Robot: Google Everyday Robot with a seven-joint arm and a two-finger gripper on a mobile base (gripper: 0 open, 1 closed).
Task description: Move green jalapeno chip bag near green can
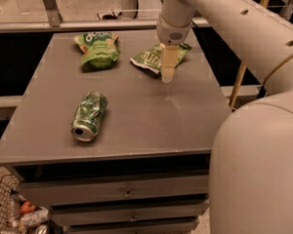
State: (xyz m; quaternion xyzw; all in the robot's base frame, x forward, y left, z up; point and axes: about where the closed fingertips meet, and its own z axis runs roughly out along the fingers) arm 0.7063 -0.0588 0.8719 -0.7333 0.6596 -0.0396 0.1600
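Note:
The green jalapeno chip bag (147,57) lies flat at the back right of the grey table (151,116), light green with white block lettering. My gripper (167,75) hangs over the bag's right half and hides its middle, with its tip just in front of the bag's near edge. The green can (89,116) lies on its side at the front left of the table, dented, with its silver open end facing the front. The can is well apart from the bag, to its front left.
A puffier green bag with white script lettering (98,48) lies at the back left. My arm (234,18) reaches in from the upper right and my body (259,169) stands at the table's right front corner. Drawers (129,194) sit under the tabletop.

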